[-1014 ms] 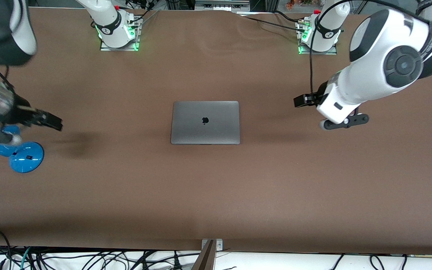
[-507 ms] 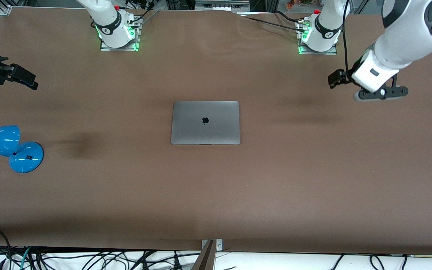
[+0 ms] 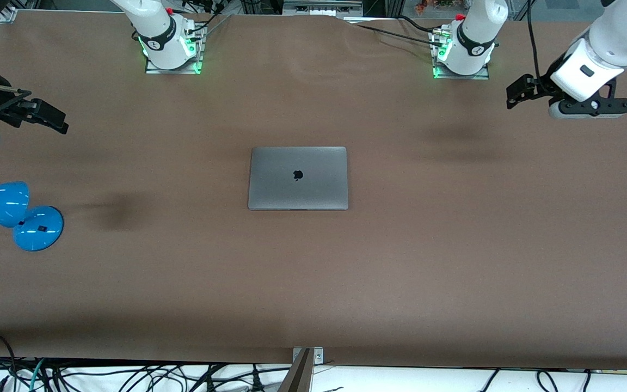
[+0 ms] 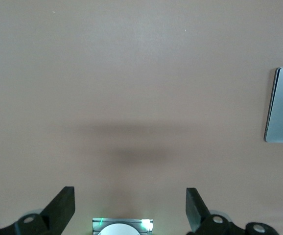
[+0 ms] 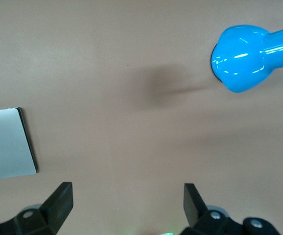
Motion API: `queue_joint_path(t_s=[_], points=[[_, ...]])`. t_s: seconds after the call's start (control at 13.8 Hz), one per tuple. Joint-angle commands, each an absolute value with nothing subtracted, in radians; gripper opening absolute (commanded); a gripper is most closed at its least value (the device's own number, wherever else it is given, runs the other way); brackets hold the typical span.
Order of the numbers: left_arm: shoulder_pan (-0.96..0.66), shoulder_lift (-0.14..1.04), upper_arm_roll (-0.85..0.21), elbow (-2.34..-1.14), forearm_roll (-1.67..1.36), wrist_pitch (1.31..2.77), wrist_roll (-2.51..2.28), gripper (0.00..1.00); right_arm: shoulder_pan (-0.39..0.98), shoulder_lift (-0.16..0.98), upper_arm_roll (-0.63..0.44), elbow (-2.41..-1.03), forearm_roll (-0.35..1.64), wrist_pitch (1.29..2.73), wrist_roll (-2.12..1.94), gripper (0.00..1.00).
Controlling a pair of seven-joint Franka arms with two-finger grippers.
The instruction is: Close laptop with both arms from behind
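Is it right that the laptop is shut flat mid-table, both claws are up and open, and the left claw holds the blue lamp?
Not quite. The left claw holds nothing: the left wrist view shows its fingers apart over bare table. The blue lamp stands at the right arm's end. The rest holds: the laptop is shut flat, and the right claw is open too.

The laptop (image 3: pixel 297 178) is plain space-grey with a dark apple logo on its lid, lying on a matt brown table (image 3: pixel 400 272). The lamp (image 3: pixel 14 215) is glossy bright blue. Both arms are white with black joint bands; the left gripper (image 3: pixel 516 91) and right gripper (image 3: pixel 47 115) are black. Each base (image 3: pixel 172 49) glows green
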State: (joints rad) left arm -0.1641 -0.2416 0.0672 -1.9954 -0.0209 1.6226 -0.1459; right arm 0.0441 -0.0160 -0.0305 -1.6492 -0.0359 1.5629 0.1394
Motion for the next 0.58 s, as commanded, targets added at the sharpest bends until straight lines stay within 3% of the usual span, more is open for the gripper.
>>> queue_joint_path(t_s=[0.0, 0.22, 0.51], points=[[-0.172, -0.172, 0.064, -1.883, 0.011, 1.535, -0.137, 1.0, 0.043, -0.041, -0.029, -1.672, -0.025, 1.577, 0.124, 1.0], [-0.172, -0.048, 0.071, -1.689, 0.015, 1.355, -0.123, 1.0, 0.044, -0.04, -0.028, -1.671, -0.025, 1.578, 0.124, 1.0], [-0.172, -0.043, 0.08, -1.67, -0.002, 1.376, -0.123, 1.0, 0.043, -0.038, -0.028, -1.671, -0.015, 1.577, 0.124, 1.0]])
